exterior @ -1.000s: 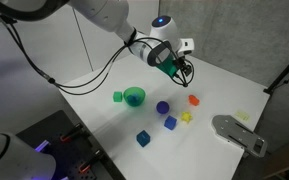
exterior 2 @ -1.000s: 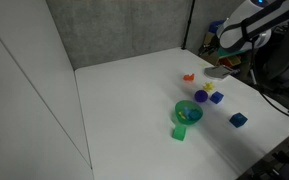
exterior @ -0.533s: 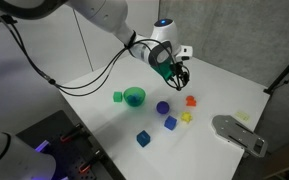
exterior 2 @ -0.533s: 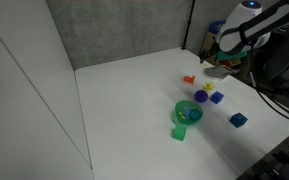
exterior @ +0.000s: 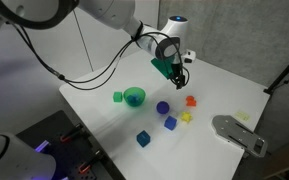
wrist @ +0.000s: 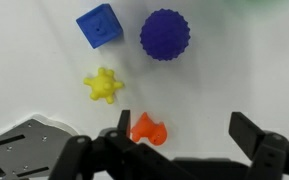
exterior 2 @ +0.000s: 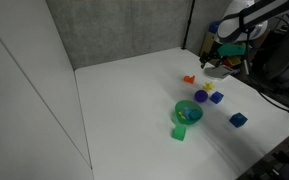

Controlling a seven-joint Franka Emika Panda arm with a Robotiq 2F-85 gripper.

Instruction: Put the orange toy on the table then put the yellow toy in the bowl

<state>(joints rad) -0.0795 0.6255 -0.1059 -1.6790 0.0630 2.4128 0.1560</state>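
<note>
The orange toy [wrist: 147, 130] lies on the white table [wrist: 244, 70], beside the left finger of my open, empty gripper [wrist: 182, 135]; it also shows in both exterior views [exterior: 192, 100] [exterior 2: 188, 78]. The yellow toy [wrist: 103, 85] lies on the table next to it, seen also in both exterior views [exterior: 186, 117] [exterior 2: 208, 87]. The green bowl [exterior: 134, 96] [exterior 2: 188, 111] stands on the table away from the gripper [exterior: 181, 74] [exterior 2: 212, 60], which hovers above the orange toy.
A purple spiky ball [wrist: 165, 35] and a blue cube [wrist: 98, 25] lie near the toys. A green cube [exterior: 117, 97] sits by the bowl, another blue cube [exterior: 143, 138] nearer the table's edge. A grey device [exterior: 237, 133] lies at the table's corner.
The gripper has moved across the table toward the orange toy and turned downward. The orange toy has shifted a little; the other toys and bowl have not moved.
</note>
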